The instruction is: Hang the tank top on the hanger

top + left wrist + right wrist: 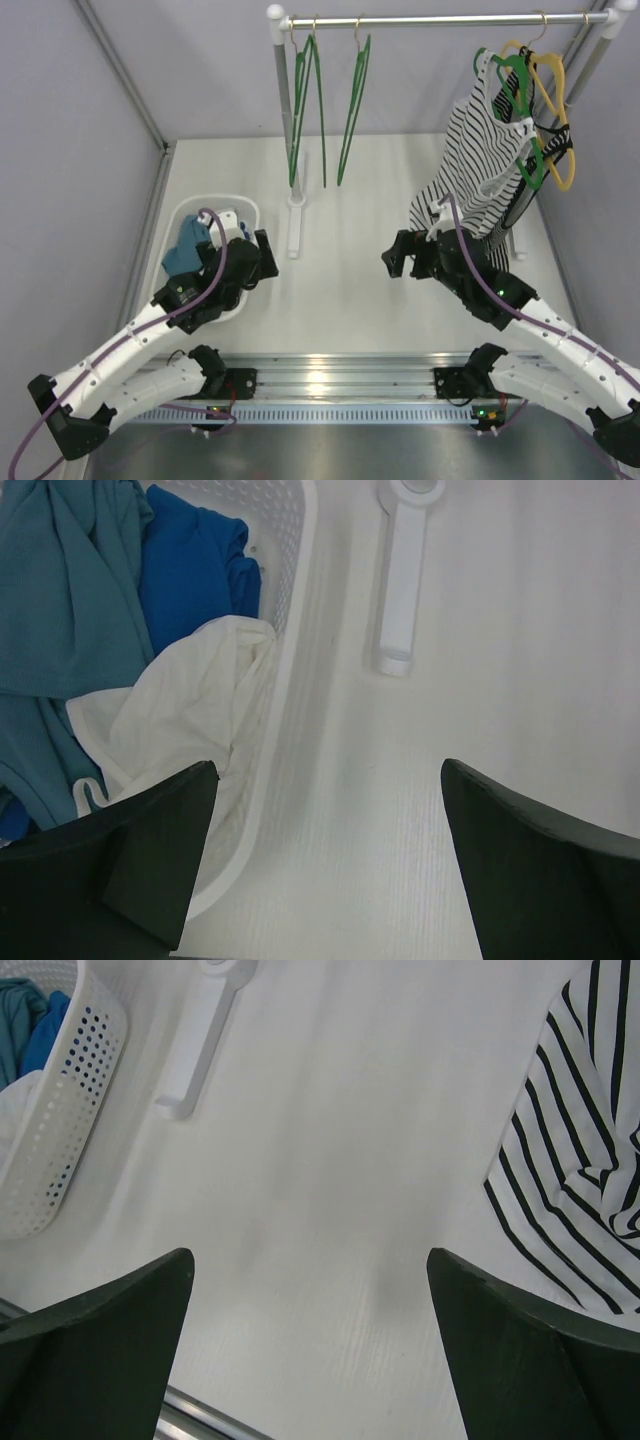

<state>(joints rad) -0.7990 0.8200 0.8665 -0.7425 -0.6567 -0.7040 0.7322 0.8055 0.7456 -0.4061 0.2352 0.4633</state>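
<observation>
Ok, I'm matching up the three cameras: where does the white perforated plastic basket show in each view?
Top external: the white perforated plastic basket sits at mid-left.
Left wrist: the basket fills the upper left.
Right wrist: the basket is in the top-left corner.
Shared landmark: the long white rack foot, just right of the basket in every view.

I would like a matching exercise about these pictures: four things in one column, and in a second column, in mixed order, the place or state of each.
1 tank top
2 striped top
3 green hangers
4 right gripper

A bare, on the left part of the rail
B open, above the table
C in the basket, beside blue clothes
D hung at the rail's right end

Pairs: 1-C, 2-D, 3-A, 4-B
</observation>
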